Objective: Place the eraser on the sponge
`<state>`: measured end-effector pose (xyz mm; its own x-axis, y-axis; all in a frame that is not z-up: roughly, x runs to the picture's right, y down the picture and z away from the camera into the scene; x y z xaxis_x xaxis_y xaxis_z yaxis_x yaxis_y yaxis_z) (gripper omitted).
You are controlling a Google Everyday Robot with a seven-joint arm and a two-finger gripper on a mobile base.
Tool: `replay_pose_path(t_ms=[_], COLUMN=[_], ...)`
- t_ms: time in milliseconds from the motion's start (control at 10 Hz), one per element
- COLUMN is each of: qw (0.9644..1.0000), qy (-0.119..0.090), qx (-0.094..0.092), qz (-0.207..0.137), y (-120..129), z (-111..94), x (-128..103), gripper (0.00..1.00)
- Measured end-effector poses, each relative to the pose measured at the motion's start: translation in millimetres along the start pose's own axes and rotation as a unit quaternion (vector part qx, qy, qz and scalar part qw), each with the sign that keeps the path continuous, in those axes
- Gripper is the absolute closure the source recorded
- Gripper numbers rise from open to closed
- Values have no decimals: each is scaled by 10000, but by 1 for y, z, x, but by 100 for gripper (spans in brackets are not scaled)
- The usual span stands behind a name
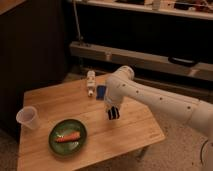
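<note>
Eraser [113, 115] carried above table [131, 136], short of sponge [101, 92].
Gripper [113, 110] pinches it; next likely needs centring over the sponge, lowering, then release.

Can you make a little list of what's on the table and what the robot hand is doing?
gripper: over the middle of the table, jaws shut on the eraser
sponge: blue, near the back, beside the white bottle
eraser on sponge: not yet
green plate: front left, with a carrot on it
cup: clear, at the left edge
</note>
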<state>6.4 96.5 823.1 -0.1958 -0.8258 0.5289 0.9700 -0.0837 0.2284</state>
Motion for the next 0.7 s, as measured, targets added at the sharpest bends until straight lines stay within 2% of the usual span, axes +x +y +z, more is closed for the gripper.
replay_pose_path(t_ms=[200, 500, 700], qw=[10000, 9994, 9993], qy=[-9, 36, 3], qx=[-69, -250, -266], qz=[23, 229, 268], y=[1, 20, 22], z=[15, 19, 26], x=[20, 57, 79], gripper=[100, 100, 100])
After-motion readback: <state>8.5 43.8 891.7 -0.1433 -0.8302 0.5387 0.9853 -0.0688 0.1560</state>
